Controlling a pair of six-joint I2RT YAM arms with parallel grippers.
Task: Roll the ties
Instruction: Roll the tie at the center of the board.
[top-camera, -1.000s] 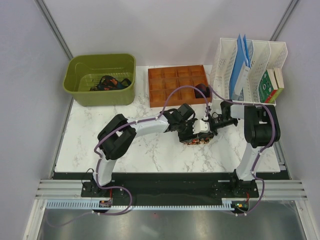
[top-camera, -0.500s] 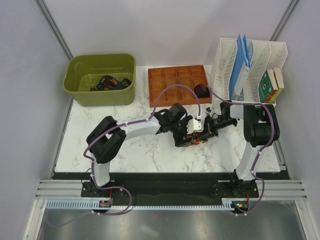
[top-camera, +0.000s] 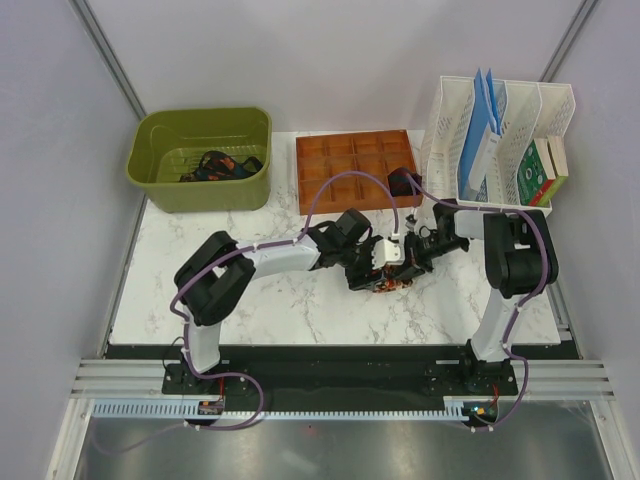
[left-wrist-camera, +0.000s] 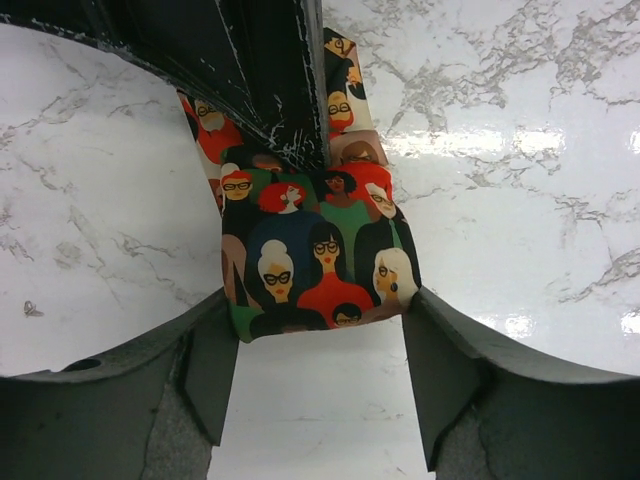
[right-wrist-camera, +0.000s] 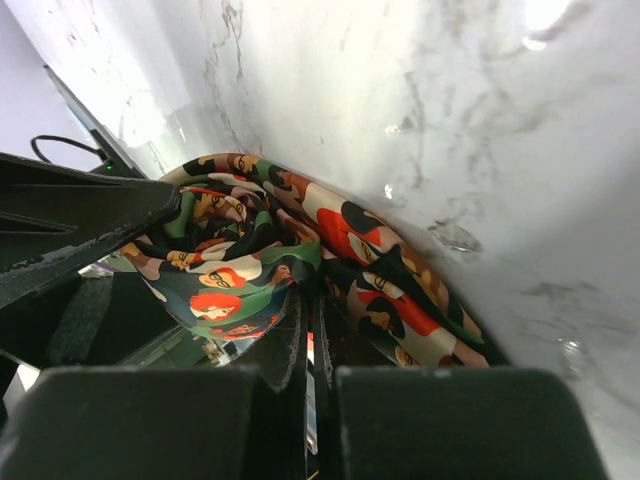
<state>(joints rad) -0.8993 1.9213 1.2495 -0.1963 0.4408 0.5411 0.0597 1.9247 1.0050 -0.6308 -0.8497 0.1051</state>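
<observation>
A tie (left-wrist-camera: 315, 250) printed with cartoon faces in red, green and orange on black lies as a small roll on the marble table (top-camera: 300, 300). My right gripper (right-wrist-camera: 312, 300) is shut on the tie at the roll's core, with the fabric (right-wrist-camera: 250, 260) wound round its fingers. These fingers (left-wrist-camera: 270, 90) reach into the left wrist view from above. My left gripper (left-wrist-camera: 320, 330) stands open, its fingertips (left-wrist-camera: 215, 350) just touching the near corners of the roll. From above, both grippers meet at the roll (top-camera: 385, 283).
A green bin (top-camera: 150, 170) at the back left holds more dark ties (top-camera: 215, 165). An orange compartment tray (top-camera: 340, 170) has a dark roll (top-camera: 403, 181) at its right end. White file racks (top-camera: 500, 130) stand at the back right.
The roll and both grippers have stayed about where they were. The left arm's elbow swung left. The left jaws opened wider, then narrowed a little.
</observation>
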